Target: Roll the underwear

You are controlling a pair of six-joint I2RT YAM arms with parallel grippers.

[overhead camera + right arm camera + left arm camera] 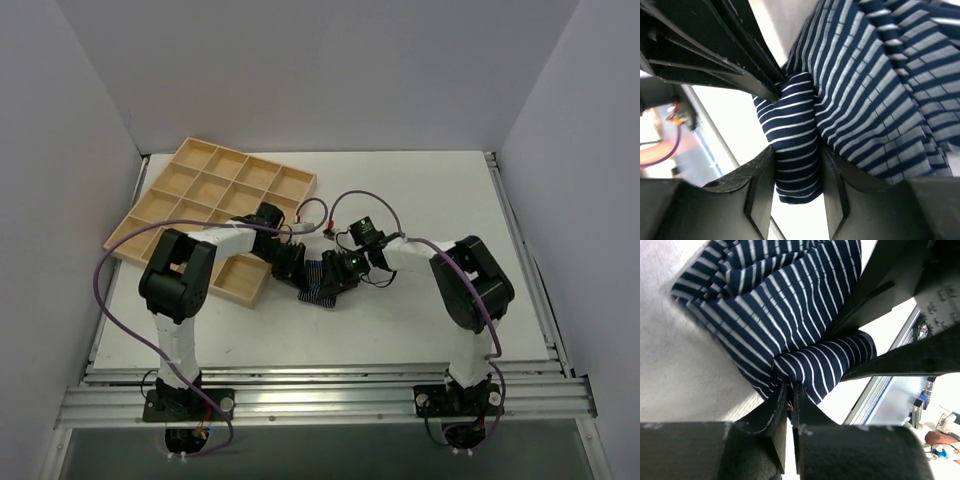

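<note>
The underwear (322, 281) is seen bunched on the white table (430, 195), near the middle, just beside the near right corner of the wooden tray (213, 161) and not in any of its cells. It is gripped from both sides. The left claw (789, 390) is drawn almost shut on a thin pinch of striped cloth at one edge. The right claw (797, 167) is set at a middling width, with a thicker rolled fold filling the gap between its jaws (how firmly that fold is pressed cannot be told).

The garment is judged light, soft and limp. No shape will be kept unaided, and any roll may be expected to spring loose once released. The knit looks grippy rather than slick, so little slipping is expected, though a single-layer pinch could be pulled out under tension. A hold is best taken on doubled cloth at a hem or on the rolled fold itself, with both ends kept level so that the roll is formed evenly. The waistband edge cannot be made out here.
</note>
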